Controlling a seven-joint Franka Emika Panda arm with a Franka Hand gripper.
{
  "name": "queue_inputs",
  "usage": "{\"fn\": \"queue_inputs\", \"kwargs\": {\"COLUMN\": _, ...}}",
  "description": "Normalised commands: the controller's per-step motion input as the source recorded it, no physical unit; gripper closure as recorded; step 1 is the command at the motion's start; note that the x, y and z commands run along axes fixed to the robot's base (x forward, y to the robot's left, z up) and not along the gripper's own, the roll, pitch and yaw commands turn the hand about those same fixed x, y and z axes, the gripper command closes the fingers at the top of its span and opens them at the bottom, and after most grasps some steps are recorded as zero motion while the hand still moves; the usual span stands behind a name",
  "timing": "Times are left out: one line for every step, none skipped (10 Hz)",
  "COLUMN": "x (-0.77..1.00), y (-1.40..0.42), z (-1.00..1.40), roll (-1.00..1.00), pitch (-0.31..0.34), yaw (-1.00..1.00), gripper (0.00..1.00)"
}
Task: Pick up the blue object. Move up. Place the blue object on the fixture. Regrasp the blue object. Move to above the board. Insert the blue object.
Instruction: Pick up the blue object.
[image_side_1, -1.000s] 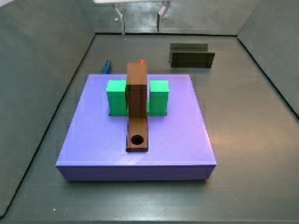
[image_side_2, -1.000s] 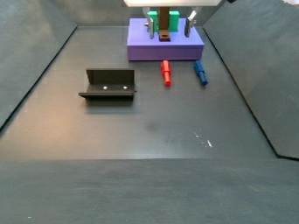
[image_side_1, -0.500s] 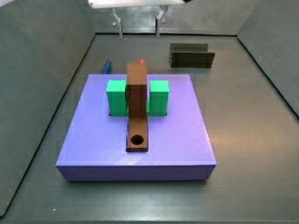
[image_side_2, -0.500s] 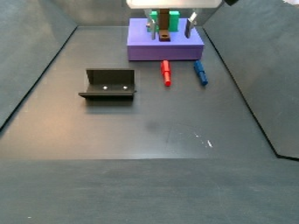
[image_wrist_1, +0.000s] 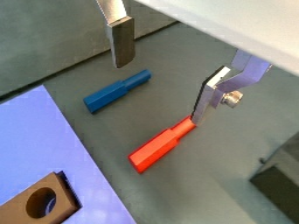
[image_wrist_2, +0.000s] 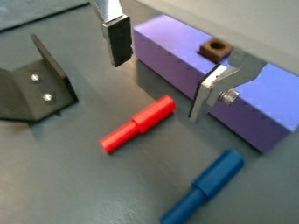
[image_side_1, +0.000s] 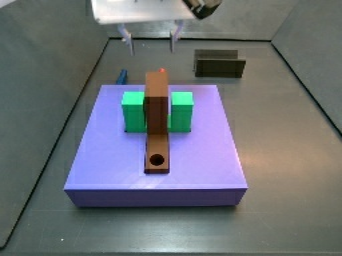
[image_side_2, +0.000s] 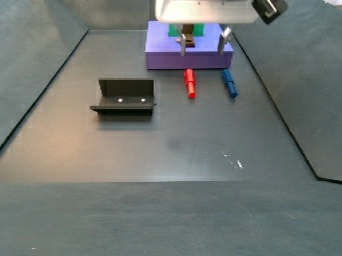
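Observation:
The blue object (image_side_2: 229, 82) is a slim blue bar lying on the floor beside a red bar (image_side_2: 190, 82), just off the board's (image_side_2: 166, 57) edge. In a wrist view it (image_wrist_1: 117, 90) lies near one finger, with the red bar (image_wrist_1: 163, 146) near the other. My gripper (image_wrist_1: 165, 70) hangs open and empty above the floor between both bars, touching neither. It also shows in a side view (image_side_1: 150, 41) behind the board (image_side_1: 201, 150). The fixture (image_side_2: 124, 97) stands apart on the floor and shows in a wrist view (image_wrist_2: 30, 83).
The board carries two green blocks (image_side_1: 134, 110) and a long brown bar (image_side_1: 158, 110) with a round hole. In a wrist view the board's side wall (image_wrist_2: 187, 74) stands close to one finger (image_wrist_2: 208, 92). Grey walls enclose the floor.
My gripper has come down from the top of both side views toward the floor beside the board. The bars, board and fixture have not moved.

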Motion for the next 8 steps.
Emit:
{"fn": "queue_inputs", "kwargs": {"x": -0.25, "y": -0.10, "z": -0.31, "roll": -0.12, "pitch": -0.189, "yaw": -0.03, "gripper": 0.00}}
{"fn": "queue_inputs", "kwargs": {"x": -0.26, "y": -0.10, "z": -0.35, "roll": -0.09, "pitch": -0.193, "yaw": -0.06, "gripper": 0.00}}
{"fn": "queue_inputs", "kwargs": {"x": -0.32, "y": -0.08, "z": -0.35, "roll": -0.09, "pitch": -0.187, "yaw": -0.07, "gripper": 0.00}}
{"fn": "queue_inputs", "kwargs": {"x": -0.33, "y": -0.07, "z": -0.32, "roll": -0.09, "pitch": -0.180, "yaw": -0.06, "gripper": 0.00}}
{"fn": "queue_inputs", "kwargs": {"x": -0.34, "y": -0.07, "z": -0.30, "roll": -0.10, "pitch": -0.180, "yaw": -0.05, "gripper": 0.00}}
{"fn": "queue_inputs", "kwargs": {"x": -0.35, "y": -0.06, "z": -0.29, "roll": -0.10, "pitch": -0.180, "yaw": -0.05, "gripper": 0.00}}
{"fn": "queue_inputs", "kwargs": {"x": -0.34, "y": -0.06, "z": -0.28, "roll": -0.10, "pitch": -0.181, "yaw": -0.05, "gripper": 0.00}}
{"fn": "queue_inputs", "kwargs": {"x": -0.31, "y": -0.05, "z": -0.25, "roll": -0.12, "pitch": -0.187, "yaw": -0.03, "gripper": 0.00}}
